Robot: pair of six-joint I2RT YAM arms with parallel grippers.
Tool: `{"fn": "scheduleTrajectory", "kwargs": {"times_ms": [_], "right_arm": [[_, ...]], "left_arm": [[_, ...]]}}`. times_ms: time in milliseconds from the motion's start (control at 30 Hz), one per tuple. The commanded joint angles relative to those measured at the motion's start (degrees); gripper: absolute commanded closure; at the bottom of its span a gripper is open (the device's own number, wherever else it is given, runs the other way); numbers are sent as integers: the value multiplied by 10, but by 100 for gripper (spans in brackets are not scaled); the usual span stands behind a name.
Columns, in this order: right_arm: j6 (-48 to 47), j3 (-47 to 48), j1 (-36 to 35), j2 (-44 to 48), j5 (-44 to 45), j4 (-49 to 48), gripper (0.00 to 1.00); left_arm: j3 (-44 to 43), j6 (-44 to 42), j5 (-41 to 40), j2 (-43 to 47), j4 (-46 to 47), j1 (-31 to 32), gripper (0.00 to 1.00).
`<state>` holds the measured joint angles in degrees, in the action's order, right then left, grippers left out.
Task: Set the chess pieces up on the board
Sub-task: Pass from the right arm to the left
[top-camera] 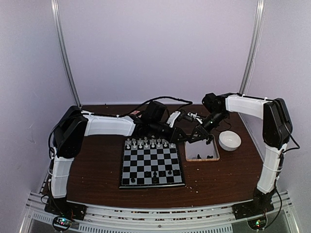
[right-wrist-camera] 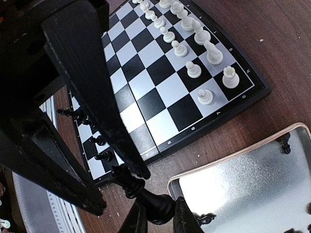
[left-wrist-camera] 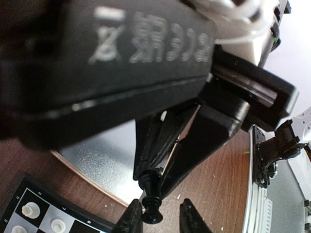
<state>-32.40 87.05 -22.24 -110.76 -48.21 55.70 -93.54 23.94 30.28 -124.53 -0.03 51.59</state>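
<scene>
The board (top-camera: pixel 146 167) lies at the table's middle, white chess pieces (top-camera: pixel 148 143) lined along its far rows and a few black ones (top-camera: pixel 154 174) near its front. Just right of the board's far corner the two grippers meet. My right gripper (right-wrist-camera: pixel 160 213) is shut on the base of a black chess piece (right-wrist-camera: pixel 155 201), which hangs above the table. My left gripper (left-wrist-camera: pixel 161 219) stands open around that piece's head (left-wrist-camera: pixel 153 211): one fingertip (left-wrist-camera: pixel 130 218) touches it, the other stands off with a gap.
A wooden-rimmed grey tray (top-camera: pixel 201 159) right of the board holds several black pieces (top-camera: pixel 204 156). A white bowl (top-camera: pixel 229 140) sits further right. Pale crumbs dot the brown table (top-camera: pixel 97 165).
</scene>
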Motion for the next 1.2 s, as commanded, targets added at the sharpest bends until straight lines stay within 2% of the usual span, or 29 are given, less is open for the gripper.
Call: {"fn": "scheduleTrajectory", "kwargs": {"times_ms": [0, 400, 633, 733, 1000, 1167], "right_arm": [[-8, -6, -4, 27, -11, 3, 85], [-10, -6, -5, 36, -15, 8, 83], [-50, -6, -2, 68, -30, 63, 61], [-66, -9, 9, 84, -43, 92, 56], [-103, -35, 57, 138, -80, 111, 53], [-68, -49, 67, 141, -55, 70, 51]], "left_arm": [[-23, 7, 14, -12, 31, 0, 76], [-26, 8, -2, -13, 26, 0, 95], [-22, -10, -21, 14, -6, -7, 98], [-18, -34, -33, 41, -41, -12, 99], [28, -110, -78, 142, -184, -13, 100], [70, -156, -116, 230, -301, -9, 100]]}}
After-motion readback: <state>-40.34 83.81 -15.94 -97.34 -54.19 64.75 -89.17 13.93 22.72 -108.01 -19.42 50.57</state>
